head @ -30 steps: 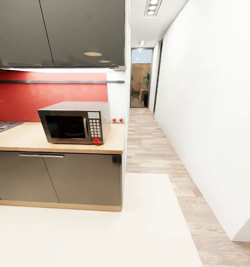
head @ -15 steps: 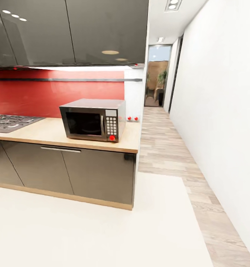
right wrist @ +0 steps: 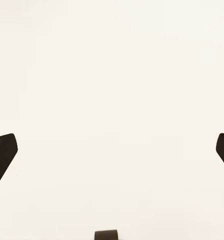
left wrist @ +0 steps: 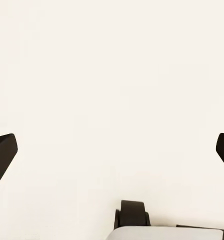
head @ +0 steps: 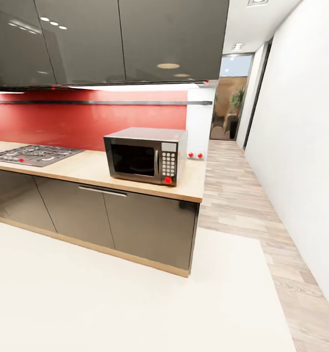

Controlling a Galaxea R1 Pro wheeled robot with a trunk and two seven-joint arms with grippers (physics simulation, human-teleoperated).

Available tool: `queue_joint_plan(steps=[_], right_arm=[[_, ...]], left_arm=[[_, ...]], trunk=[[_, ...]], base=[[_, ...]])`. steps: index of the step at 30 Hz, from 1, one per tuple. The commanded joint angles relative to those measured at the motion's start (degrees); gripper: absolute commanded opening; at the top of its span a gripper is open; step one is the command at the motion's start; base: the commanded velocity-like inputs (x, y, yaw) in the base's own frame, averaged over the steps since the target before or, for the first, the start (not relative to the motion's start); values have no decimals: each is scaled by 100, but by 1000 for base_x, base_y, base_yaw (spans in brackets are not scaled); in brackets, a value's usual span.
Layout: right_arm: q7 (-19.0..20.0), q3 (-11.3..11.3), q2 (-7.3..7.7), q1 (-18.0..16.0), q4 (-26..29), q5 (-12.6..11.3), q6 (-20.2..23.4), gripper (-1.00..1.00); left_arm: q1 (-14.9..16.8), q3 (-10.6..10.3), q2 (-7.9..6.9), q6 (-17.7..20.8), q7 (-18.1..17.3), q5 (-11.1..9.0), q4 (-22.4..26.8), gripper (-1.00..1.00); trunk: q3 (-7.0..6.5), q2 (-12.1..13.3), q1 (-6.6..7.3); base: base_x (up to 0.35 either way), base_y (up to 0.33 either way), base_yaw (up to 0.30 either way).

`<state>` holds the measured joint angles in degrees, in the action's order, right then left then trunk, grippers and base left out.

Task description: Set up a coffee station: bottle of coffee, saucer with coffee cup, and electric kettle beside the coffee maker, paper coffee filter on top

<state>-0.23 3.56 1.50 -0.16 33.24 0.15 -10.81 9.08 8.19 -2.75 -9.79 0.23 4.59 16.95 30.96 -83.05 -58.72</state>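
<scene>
My left gripper (left wrist: 112,155) is open, its two dark fingertips (left wrist: 3,152) far apart over plain cream floor, nothing between them. My right gripper (right wrist: 112,155) is open the same way, also over bare cream floor. In the head view a thin, long dark shelf (head: 110,102) runs along the red wall under the dark upper cabinets. I see it edge-on, with nothing standing on it.
A long wooden top (head: 86,168) on grey cabinets bears a steel microwave (head: 145,155) and a gas hob (head: 34,155). Cream floor (head: 110,303) spreads in front. A wood-floored corridor (head: 237,195) runs back at the right beside a white wall (head: 306,146).
The whole head view has shifted: the camera has turned left, so the microwave sits further right in the picture and the hob has come further into view. Nothing itself has moved.
</scene>
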Motion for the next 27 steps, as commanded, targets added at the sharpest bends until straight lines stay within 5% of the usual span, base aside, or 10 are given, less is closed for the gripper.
queue_joint_plan(steps=[1, 27], right_arm=[[-3, 5, -1, -2, -2, 2, -17, 100], [-3, 5, -6, 0, -239, -3, -17, 100]], left_arm=[[6, 29, 3, -23, 1, 53, -8, 100], [6, -19, 11, -21, -1, 104, -16, 100]], trunk=[[10, -3, -1], [137, -3, -1]], base=[[164, 0, 259], [53, 10, 260]])
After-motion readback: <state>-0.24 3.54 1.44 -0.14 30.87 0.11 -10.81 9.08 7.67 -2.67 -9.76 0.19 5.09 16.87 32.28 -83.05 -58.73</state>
